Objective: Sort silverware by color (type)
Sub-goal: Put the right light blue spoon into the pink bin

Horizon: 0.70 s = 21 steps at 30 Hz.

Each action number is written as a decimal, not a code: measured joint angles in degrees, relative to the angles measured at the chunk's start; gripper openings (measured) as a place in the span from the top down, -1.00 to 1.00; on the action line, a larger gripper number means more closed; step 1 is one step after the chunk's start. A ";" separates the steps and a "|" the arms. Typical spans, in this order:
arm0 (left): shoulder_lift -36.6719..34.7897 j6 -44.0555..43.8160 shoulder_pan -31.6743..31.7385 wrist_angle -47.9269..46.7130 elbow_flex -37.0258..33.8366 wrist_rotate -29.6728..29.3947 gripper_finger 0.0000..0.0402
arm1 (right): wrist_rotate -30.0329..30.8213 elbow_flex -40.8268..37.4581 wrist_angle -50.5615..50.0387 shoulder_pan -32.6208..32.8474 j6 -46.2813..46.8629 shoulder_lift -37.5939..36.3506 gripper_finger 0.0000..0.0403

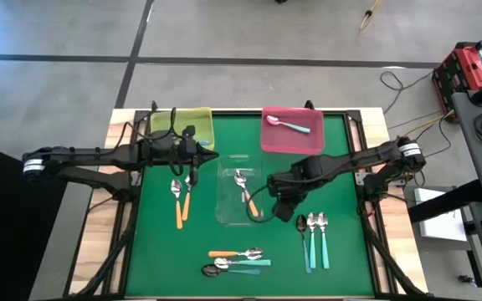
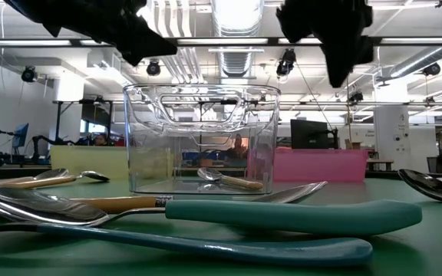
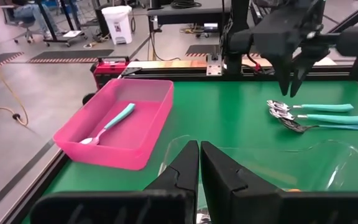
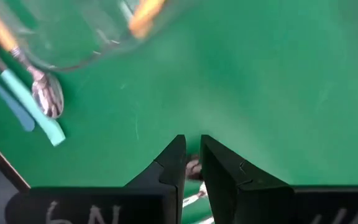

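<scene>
Right tool [image 1: 284, 199]: fingers nearly together, empty, above counter [image 1: 350, 267] right of clear tray [image 1: 224, 180]; should descend squarely over a teal spoon [image 1: 302, 238].

- Bench [image 1: 161, 251]: three trays toward the far side, spoons spread nearer.
- Far-left tray [image 1: 192, 125] and far-right tray [image 1: 291, 142] sit at the far edge; one spoon [image 1: 287, 125] lies in the far-right tray.
- Centre tray [image 1: 228, 209] sits nearer, between those two; one spoon [image 1: 244, 191] inside it.
- Left spoon pair [image 1: 181, 201] lies just left of the centre tray.
- Right spoon trio [image 1: 315, 238] lies right of the centre tray.
- Near spoon cluster [image 1: 237, 261] lies in front of the centre tray, near the front edge.
- Left gripper [image 1: 212, 155] sits between far-left tray and centre tray.
- Right gripper [image 1: 281, 216] hangs just right of the centre tray, beside the right spoon trio.
</scene>
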 joint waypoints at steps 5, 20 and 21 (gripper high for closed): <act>0.83 -0.30 -0.39 -0.01 -0.03 0.00 1.00 | -4.17 -2.97 -1.06 2.47 9.89 0.00 0.79; 2.53 -1.24 -6.15 1.82 -0.04 0.04 1.00 | -0.70 -6.48 1.13 14.36 21.59 0.91 0.79; 2.53 -1.31 -6.72 2.38 -0.04 0.02 1.00 | -0.67 -6.48 1.14 15.10 20.68 1.18 0.79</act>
